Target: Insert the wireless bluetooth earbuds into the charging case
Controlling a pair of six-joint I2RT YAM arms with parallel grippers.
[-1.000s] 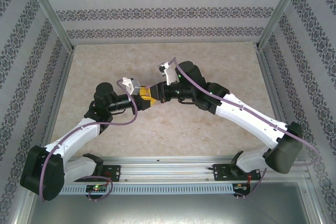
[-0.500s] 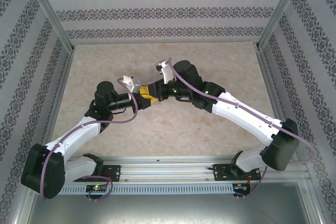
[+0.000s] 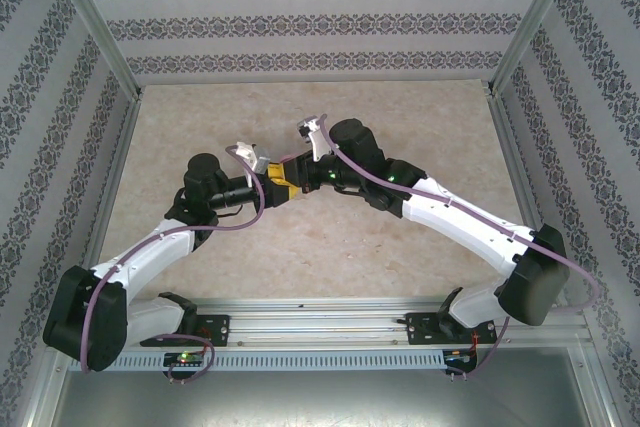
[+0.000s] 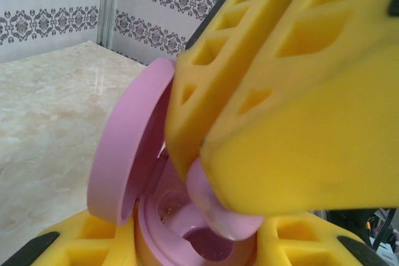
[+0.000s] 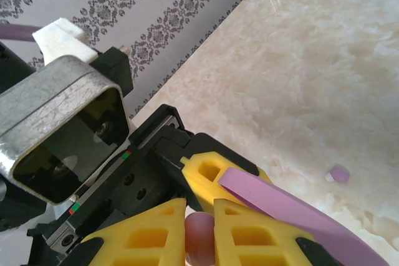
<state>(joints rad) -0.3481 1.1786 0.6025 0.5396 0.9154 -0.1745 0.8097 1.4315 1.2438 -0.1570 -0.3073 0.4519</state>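
Left gripper point(image 4: 193, 250): clamped on the pink charging case point(image 4: 153, 222); lid point(image 4: 124, 154) hinged open.
Earbud point(image 4: 221, 213): pale pink, pinched right over the open case, at the well's rim; can't tell if it's seated.
Right gripper point(image 5: 199, 219): fingers nearly closed, gripping that earbud.
Table point(image 5: 324, 79): small lilac bit point(image 5: 338, 174) lying at right, too small to identify.

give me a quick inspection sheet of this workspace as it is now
surface: glossy beige marble-look tabletop
job's things: open pink oval plastic charging case, lid up; pale pink earbud at its well; small lilac bit loose on tabletop, too small to identify
clutter: nothing seen
grippers: left gripper shut on case; right gripper shut on earbud
cables: purple cable along each arm
surroundings: patterned wallpaper walls, aluminium frame
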